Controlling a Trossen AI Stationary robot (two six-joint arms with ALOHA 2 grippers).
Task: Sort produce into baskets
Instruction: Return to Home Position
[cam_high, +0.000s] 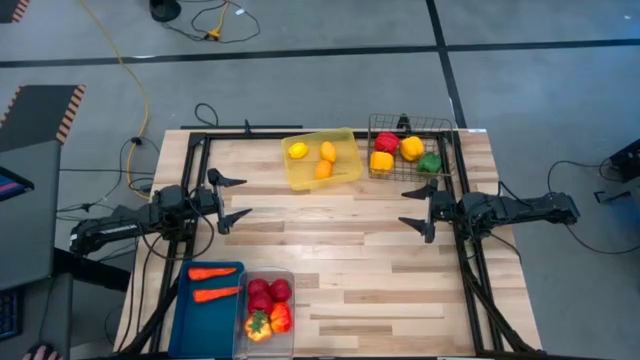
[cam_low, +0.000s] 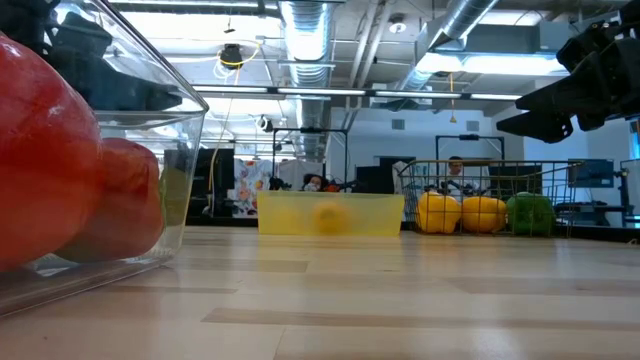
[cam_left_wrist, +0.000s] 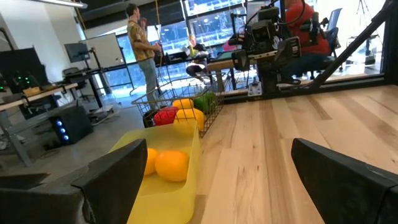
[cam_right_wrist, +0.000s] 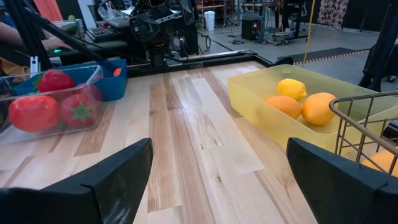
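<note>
L gripper (cam_high: 236, 197) & R gripper (cam_high: 410, 208) are hovering over the pale wooden counter (cam_high: 350, 260), arms reaching in level from opp. sides, jaws spread, holding nothing. A yellow plastic lemon & two plastic oranges are lying in the yellow translucent plastic tray (cam_high: 346, 172). Red, yellow & green toy peppers (cam_high: 411, 148) are sitting in the black wire mesh basket (cam_high: 445, 130). Orange toy carrots (cam_high: 212, 273) are resting in the blue plastic bin (cam_high: 190, 322). Red toy tomatoes (cam_high: 268, 292), plus prob. two small peppers, are filling the clear plastic bin (cam_high: 292, 332).

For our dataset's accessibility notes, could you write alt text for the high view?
Four sorted containers on a wooden table, seen from above: a lemon and two oranges in a yellow tray, peppers in a wire basket, carrots in a blue bin, tomatoes in a clear bin. The left gripper and right gripper, both open and empty, wait at opposite sides.
</note>
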